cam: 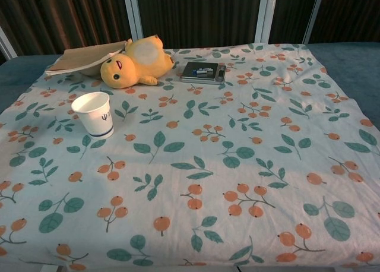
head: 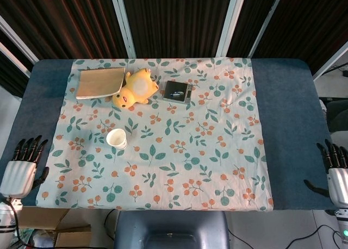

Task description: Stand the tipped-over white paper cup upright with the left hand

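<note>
The white paper cup (head: 116,138) stands upright, mouth up, on the floral cloth (head: 179,167) toward its left side, nearer to me than the yellow plush toy (head: 135,88); my left hand (head: 20,166) is moving in the air off the cloth's left edge over the blue tabletop (head: 27,118), released, fingers spread, holding nothing, well apart from the cup; my right hand (head: 337,173) sits at the far right edge, likewise loose and empty.
</note>
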`<move>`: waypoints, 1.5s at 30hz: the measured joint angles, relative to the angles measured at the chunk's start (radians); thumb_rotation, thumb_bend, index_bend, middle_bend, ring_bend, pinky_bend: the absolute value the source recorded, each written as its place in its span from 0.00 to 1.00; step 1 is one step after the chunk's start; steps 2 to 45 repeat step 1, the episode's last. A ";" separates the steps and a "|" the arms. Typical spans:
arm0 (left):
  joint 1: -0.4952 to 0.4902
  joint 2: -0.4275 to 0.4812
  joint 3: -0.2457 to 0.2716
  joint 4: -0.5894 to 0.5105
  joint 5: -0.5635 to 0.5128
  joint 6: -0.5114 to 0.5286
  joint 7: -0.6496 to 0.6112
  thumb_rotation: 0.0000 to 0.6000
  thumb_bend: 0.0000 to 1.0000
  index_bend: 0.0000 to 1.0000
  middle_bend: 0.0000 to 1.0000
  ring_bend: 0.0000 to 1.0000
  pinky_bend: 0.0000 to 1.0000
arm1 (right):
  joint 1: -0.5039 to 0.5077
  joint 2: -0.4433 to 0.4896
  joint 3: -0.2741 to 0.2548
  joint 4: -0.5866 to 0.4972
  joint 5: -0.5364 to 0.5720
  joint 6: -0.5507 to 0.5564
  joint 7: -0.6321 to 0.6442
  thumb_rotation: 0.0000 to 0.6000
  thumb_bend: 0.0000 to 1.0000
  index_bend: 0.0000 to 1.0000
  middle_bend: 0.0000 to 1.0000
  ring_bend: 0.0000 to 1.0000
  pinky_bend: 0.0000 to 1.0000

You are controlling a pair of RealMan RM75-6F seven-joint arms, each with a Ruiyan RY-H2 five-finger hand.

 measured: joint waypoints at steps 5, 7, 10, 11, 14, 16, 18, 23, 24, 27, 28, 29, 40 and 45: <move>0.017 -0.007 0.006 0.033 -0.003 0.010 -0.025 1.00 0.39 0.00 0.00 0.00 0.00 | -0.001 0.000 0.000 0.002 0.002 0.000 0.003 1.00 0.00 0.00 0.00 0.00 0.00; 0.017 -0.007 0.006 0.033 -0.003 0.010 -0.025 1.00 0.39 0.00 0.00 0.00 0.00 | -0.001 0.000 0.000 0.002 0.002 0.000 0.003 1.00 0.00 0.00 0.00 0.00 0.00; 0.017 -0.007 0.006 0.033 -0.003 0.010 -0.025 1.00 0.39 0.00 0.00 0.00 0.00 | -0.001 0.000 0.000 0.002 0.002 0.000 0.003 1.00 0.00 0.00 0.00 0.00 0.00; 0.017 -0.007 0.006 0.033 -0.003 0.010 -0.025 1.00 0.39 0.00 0.00 0.00 0.00 | -0.001 0.000 0.000 0.002 0.002 0.000 0.003 1.00 0.00 0.00 0.00 0.00 0.00; 0.017 -0.007 0.006 0.033 -0.003 0.010 -0.025 1.00 0.39 0.00 0.00 0.00 0.00 | -0.001 0.000 0.000 0.002 0.002 0.000 0.003 1.00 0.00 0.00 0.00 0.00 0.00; 0.017 -0.007 0.006 0.033 -0.003 0.010 -0.025 1.00 0.39 0.00 0.00 0.00 0.00 | -0.001 0.000 0.000 0.002 0.002 0.000 0.003 1.00 0.00 0.00 0.00 0.00 0.00; 0.017 -0.007 0.006 0.033 -0.003 0.010 -0.025 1.00 0.39 0.00 0.00 0.00 0.00 | -0.001 0.000 0.000 0.002 0.002 0.000 0.003 1.00 0.00 0.00 0.00 0.00 0.00; 0.017 -0.007 0.006 0.033 -0.003 0.010 -0.025 1.00 0.39 0.00 0.00 0.00 0.00 | -0.001 0.000 0.000 0.002 0.002 0.000 0.003 1.00 0.00 0.00 0.00 0.00 0.00; 0.017 -0.007 0.006 0.033 -0.003 0.010 -0.025 1.00 0.39 0.00 0.00 0.00 0.00 | -0.001 0.000 0.000 0.002 0.002 0.000 0.003 1.00 0.00 0.00 0.00 0.00 0.00; 0.017 -0.007 0.006 0.033 -0.003 0.010 -0.025 1.00 0.39 0.00 0.00 0.00 0.00 | -0.001 0.000 0.000 0.002 0.002 0.000 0.003 1.00 0.00 0.00 0.00 0.00 0.00; 0.017 -0.007 0.006 0.033 -0.003 0.010 -0.025 1.00 0.39 0.00 0.00 0.00 0.00 | -0.001 0.000 0.000 0.002 0.002 0.000 0.003 1.00 0.00 0.00 0.00 0.00 0.00; 0.017 -0.007 0.006 0.033 -0.003 0.010 -0.025 1.00 0.39 0.00 0.00 0.00 0.00 | -0.001 0.000 0.000 0.002 0.002 0.000 0.003 1.00 0.00 0.00 0.00 0.00 0.00; 0.017 -0.007 0.006 0.033 -0.003 0.010 -0.025 1.00 0.39 0.00 0.00 0.00 0.00 | -0.001 0.000 0.000 0.002 0.002 0.000 0.003 1.00 0.00 0.00 0.00 0.00 0.00; 0.017 -0.007 0.006 0.033 -0.003 0.010 -0.025 1.00 0.39 0.00 0.00 0.00 0.00 | -0.001 0.000 0.000 0.002 0.002 0.000 0.003 1.00 0.00 0.00 0.00 0.00 0.00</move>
